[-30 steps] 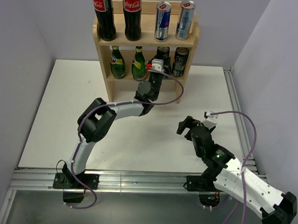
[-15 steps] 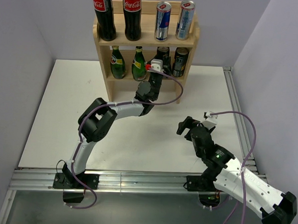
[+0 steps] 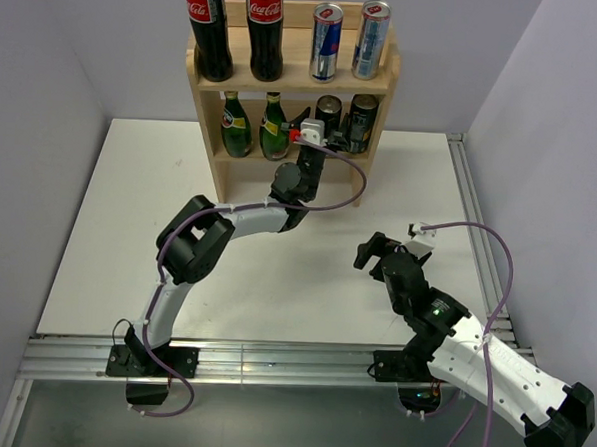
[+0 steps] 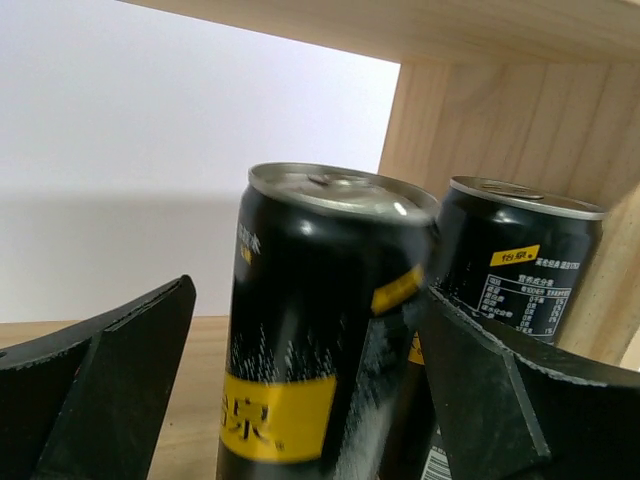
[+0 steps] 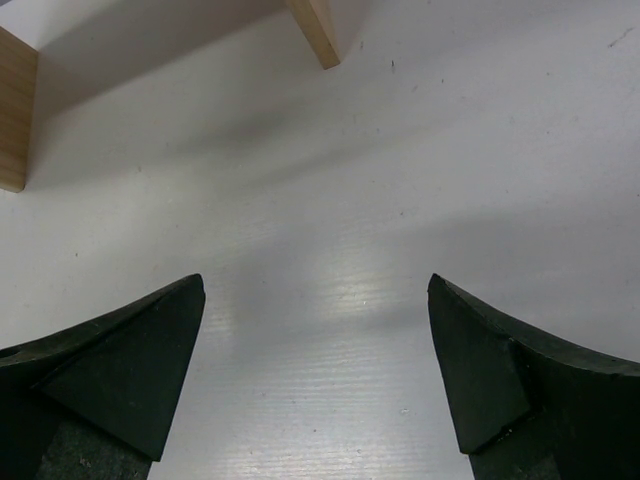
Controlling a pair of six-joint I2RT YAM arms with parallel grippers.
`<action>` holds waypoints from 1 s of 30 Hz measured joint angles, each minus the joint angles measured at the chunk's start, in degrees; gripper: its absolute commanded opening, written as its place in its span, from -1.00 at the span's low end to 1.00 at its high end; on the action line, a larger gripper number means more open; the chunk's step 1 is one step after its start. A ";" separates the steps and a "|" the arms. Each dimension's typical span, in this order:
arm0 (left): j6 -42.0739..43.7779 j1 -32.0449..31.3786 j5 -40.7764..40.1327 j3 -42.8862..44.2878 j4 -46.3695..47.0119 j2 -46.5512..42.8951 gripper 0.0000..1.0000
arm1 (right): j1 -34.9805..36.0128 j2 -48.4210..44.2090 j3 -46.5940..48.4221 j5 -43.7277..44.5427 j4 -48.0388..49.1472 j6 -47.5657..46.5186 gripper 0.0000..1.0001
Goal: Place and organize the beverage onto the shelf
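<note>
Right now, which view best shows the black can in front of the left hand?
Left wrist: the black can fills the frame, upright between the open fingers, a second black can beside it. The top view shows it small, mostly lid, behind the wrist on the shelf. The right wrist view misses it.

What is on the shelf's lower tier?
Two green bottles at left, two black cans at right. The open left gripper straddles one can, hiding its lower part in the top view.
</note>
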 measured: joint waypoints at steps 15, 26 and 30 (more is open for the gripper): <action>-0.15 0.07 0.26 0.00 0.44 0.00 0.99 | 0.00 -0.35 -0.22 0.02 0.02 0.00 0.99; 0.55 -0.48 -0.24 -1.49 0.90 -0.22 0.99 | 0.00 -1.09 -0.35 0.04 0.04 0.02 0.99; 1.81 -1.01 -0.98 -2.12 1.01 -0.59 0.99 | 0.00 -1.38 -0.72 0.04 0.24 0.00 0.99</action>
